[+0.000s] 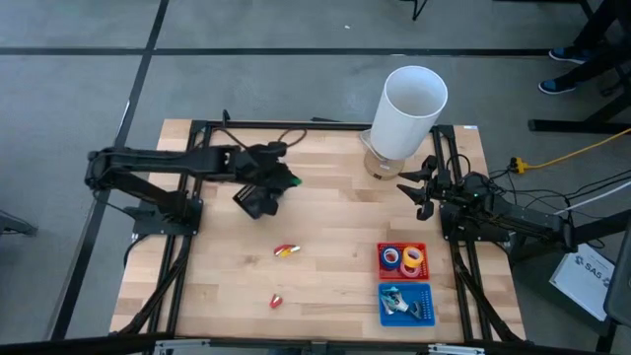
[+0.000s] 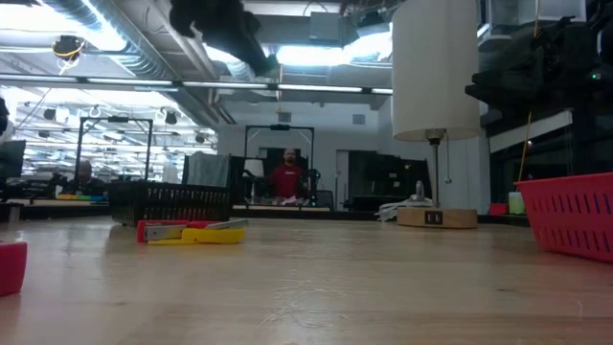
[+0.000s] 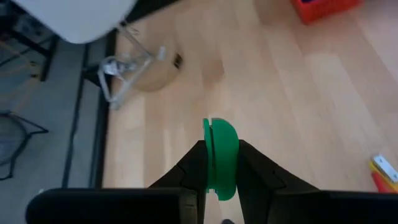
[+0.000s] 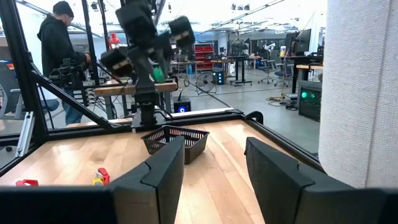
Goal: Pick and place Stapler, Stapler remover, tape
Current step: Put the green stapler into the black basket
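Note:
My left gripper (image 1: 281,181) hangs high over the table's left-middle, just beyond a black mesh basket (image 1: 258,201), and is shut on a small green round thing (image 3: 219,155). The red-and-yellow stapler (image 1: 287,250) lies flat on the wood, and so does the small red staple remover (image 1: 276,300), nearer the front edge. The tape rolls (image 1: 403,258), blue, pink-red and orange-yellow, lie in a red basket (image 1: 383,268). My right gripper (image 4: 211,168) waits open by the table's right side, near the white cylinder (image 1: 410,108). My left gripper pinches the green round thing between its two fingers (image 3: 254,174), one on each flat face, with its rim (image 3: 214,124) sticking out past the fingertips. It is lifted clear of the table, standing edge-on in the hold.
A blue basket (image 1: 406,304) with small items sits in front of the red one. The tall white cylinder stands on a wooden base (image 2: 436,218) at the far right. Bare wood lies between the stapler and the baskets. People stand in the room beyond the table.

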